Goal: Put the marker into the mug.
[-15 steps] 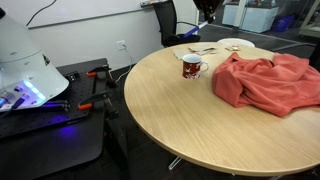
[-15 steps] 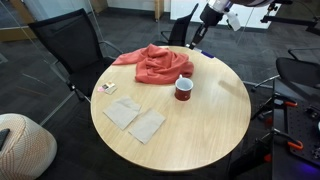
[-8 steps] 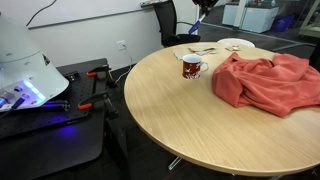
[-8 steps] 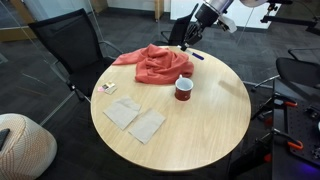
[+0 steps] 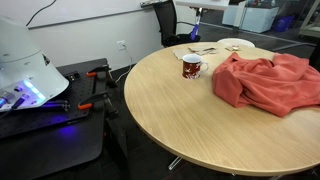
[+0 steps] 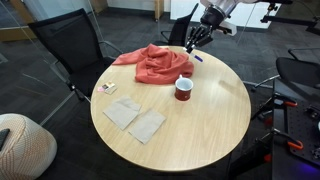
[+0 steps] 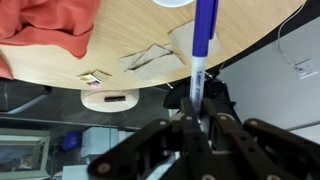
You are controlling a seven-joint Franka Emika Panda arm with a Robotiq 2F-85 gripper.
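Blue marker [image 7: 204, 40], pinched in the hand [image 7: 198, 110], hangs near the table [image 6: 205, 115] edge.

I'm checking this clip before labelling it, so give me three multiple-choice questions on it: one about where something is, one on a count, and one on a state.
1. Where does the mug stand?
A) on the round table, next to the red cloth
B) on a chair seat
C) on the floor

2. How many brown paper napkins lie on the table?
A) one
B) two
C) four

3. What is the gripper doing?
A) open and empty
B) shut on the marker
C) shut on the cloth

Answers:
1 A: the mug sits upright on the tabletop by the cloth's edge.
2 B: an exterior view shows two napkins side by side.
3 B: the wrist view shows the gripper clamped on the marker.
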